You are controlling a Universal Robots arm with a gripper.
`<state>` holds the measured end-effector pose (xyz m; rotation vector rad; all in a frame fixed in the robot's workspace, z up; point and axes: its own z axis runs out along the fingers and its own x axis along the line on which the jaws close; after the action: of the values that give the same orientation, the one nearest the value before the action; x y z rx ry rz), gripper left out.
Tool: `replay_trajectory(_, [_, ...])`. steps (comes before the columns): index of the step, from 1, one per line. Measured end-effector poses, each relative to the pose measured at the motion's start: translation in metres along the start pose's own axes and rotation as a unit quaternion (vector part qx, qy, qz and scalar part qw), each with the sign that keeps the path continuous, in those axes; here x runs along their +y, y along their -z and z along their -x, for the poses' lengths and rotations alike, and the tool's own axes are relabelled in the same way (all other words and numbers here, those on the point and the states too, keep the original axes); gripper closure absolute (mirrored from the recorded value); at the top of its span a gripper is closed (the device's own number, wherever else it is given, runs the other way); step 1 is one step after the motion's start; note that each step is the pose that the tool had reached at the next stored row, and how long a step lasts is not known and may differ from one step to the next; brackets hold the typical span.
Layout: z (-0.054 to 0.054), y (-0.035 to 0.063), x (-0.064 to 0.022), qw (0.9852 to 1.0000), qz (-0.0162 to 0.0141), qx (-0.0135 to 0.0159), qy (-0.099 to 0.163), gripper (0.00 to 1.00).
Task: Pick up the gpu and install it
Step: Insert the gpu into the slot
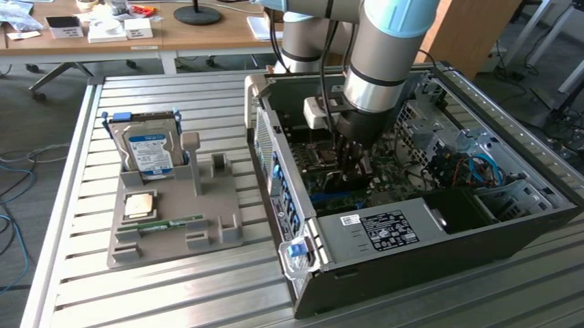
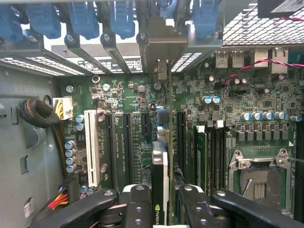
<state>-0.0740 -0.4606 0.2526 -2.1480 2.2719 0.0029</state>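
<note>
Wrist view: the gpu (image 2: 160, 175) stands edge-on to the camera, clamped between the two black fingers (image 2: 137, 204) of the end effector (image 2: 161, 206), one finger on each face of the card. It runs from the fingers across the green motherboard (image 2: 118, 99) toward the rear slot openings with their blue clips (image 2: 85, 21), its silvery end bracket (image 2: 164, 47) at that far end. Black expansion slots lie on either side of the card, with a white slot (image 2: 92, 147) further off. Whether the card's edge is seated in a slot cannot be told. Exterior view: the arm reaches down into the open computer case (image 1: 383, 232) at the centre of the frame, the end effector (image 1: 354, 160) low over the motherboard. On the slatted surface (image 1: 182, 301), at the exterior view's left and well apart from the case, a grey tray (image 1: 205, 229) carries a hard drive (image 1: 150, 150), a processor (image 1: 139, 203) and a RAM stick (image 1: 174, 223).
</note>
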Motion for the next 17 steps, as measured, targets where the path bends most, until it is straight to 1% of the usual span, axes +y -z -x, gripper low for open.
replay_trajectory(4, [-0.0001, -0.0002, 0.0001, 1.0, -0.0001, 0.0026, 0.0, 0.73])
replay_trajectory(12, [0.0, -0.0007, 0.0001, 1.0, -0.0001, 0.0026, 0.0, 0.73])
replay_trajectory(17, [0.0, -0.0007, 0.0002, 1.0, -0.0001, 0.0025, 0.008, 0.73])
